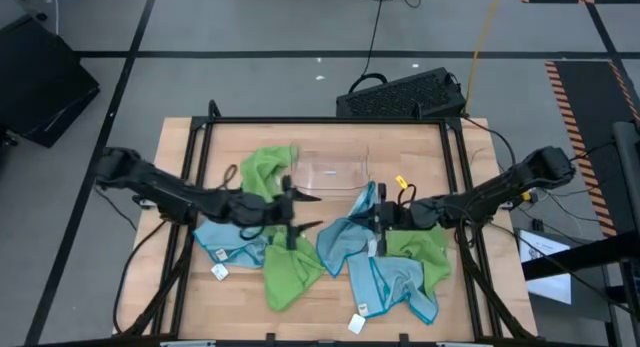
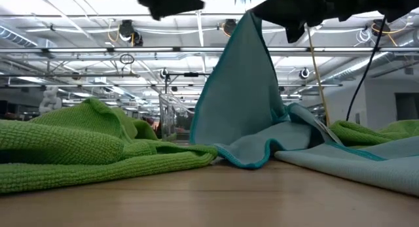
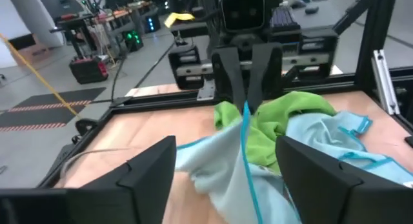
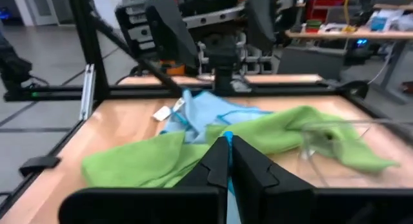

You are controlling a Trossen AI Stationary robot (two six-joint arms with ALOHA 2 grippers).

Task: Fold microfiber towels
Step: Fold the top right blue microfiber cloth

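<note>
A: State the layout, largest item first.

B: The wooden table (image 1: 320, 297) carries every cloth. A clear plastic tray (image 1: 335, 174) lies at its far middle. One lime green towel (image 1: 285, 267) runs from beside the tray toward the near edge; a second lime green towel (image 1: 425, 252) lies right of centre. A light blue towel (image 1: 400, 287) spreads near the front right, another light blue towel (image 1: 225, 242) lies crumpled under the left arm.

A: Claw status?

B: The right claw (image 1: 375, 215) is pressed together, pinching a corner of the middle light blue towel (image 1: 345, 242) and holding it up in a peak above the table. The left claw (image 1: 305, 212) is spread wide, gripping nothing, facing that raised corner.
</note>
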